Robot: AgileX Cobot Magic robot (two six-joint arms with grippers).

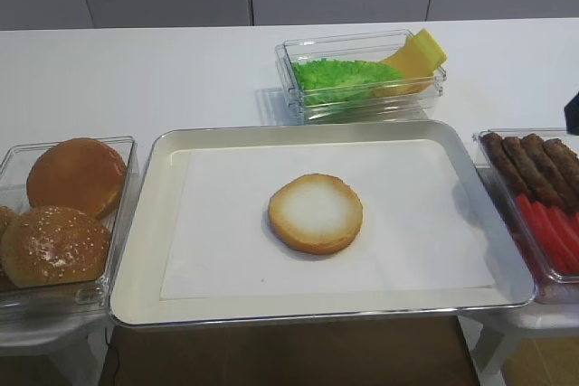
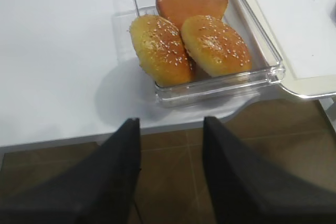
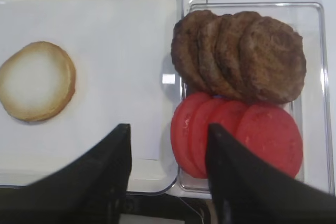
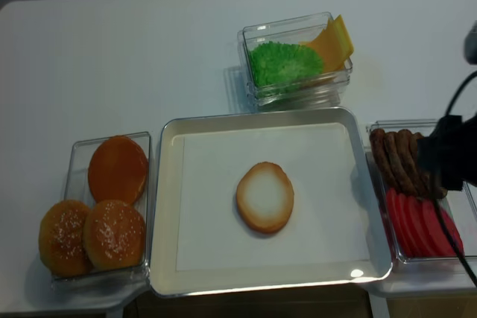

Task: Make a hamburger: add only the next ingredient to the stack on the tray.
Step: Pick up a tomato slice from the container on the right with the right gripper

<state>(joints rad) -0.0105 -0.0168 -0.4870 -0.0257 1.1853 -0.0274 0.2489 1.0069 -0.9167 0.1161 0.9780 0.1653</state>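
The bun bottom half (image 1: pixel 316 212) (image 4: pixel 264 196) lies cut face up in the middle of the paper-lined silver tray (image 1: pixel 158 241) (image 4: pixel 168 206). Overlapping red tomato slices (image 3: pixel 268 135) (image 1: pixel 552 232) (image 4: pixel 421 225) lie in the near half of a clear container right of the tray. My right gripper (image 3: pixel 168 150) hangs open above the container right of the tray. Its right finger (image 3: pixel 218 150) covers part of the slices, and nothing is held. The bun half (image 3: pixel 37 81) shows at the far left of that view. My left gripper (image 2: pixel 170 129) is open and empty over the floor, off the table's front edge.
Brown patties (image 3: pixel 247 56) (image 4: pixel 395 158) fill the far half of the tomato container (image 3: pixel 315 14). Three buns (image 2: pixel 189 40) (image 1: pixel 68 205) sit in a clear box left of the tray. Behind the tray stands a container with lettuce and cheese (image 1: pixel 362 79). My right arm (image 4: pixel 447 154) hangs dark over the patties.
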